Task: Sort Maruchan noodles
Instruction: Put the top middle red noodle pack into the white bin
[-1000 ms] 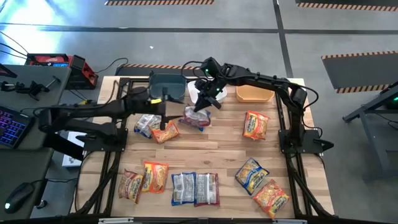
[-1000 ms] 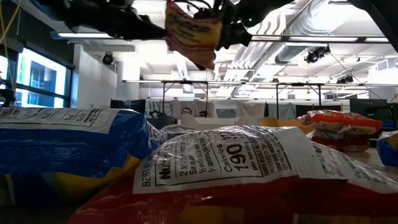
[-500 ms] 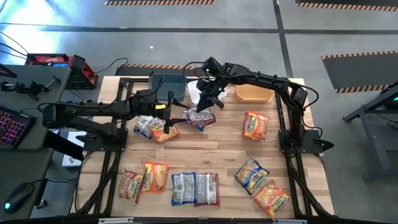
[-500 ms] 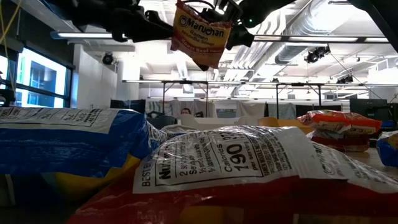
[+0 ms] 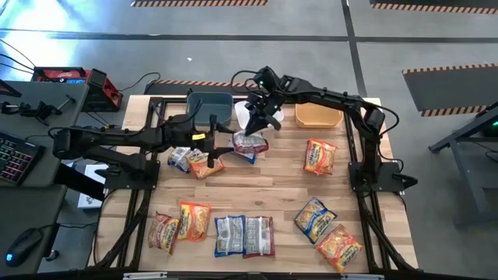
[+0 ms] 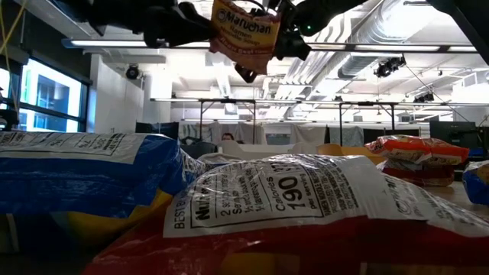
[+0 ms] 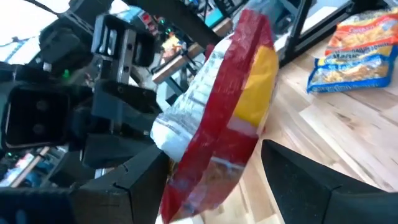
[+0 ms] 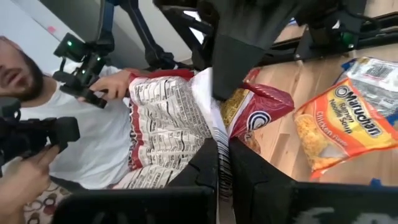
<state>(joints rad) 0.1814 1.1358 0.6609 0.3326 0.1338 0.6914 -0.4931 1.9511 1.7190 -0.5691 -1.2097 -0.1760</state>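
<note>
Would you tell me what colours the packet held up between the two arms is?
The packet is maroon-red and white with a yellow patch, clearest in the left wrist view.

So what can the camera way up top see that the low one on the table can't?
Only the high view shows the whole table and which arm is which: the right gripper holds the lifted packet, with the left gripper close by. Only the low view shows the ceiling lights and the "190" on the nearest packet. Both show a packet up in the air.
</note>
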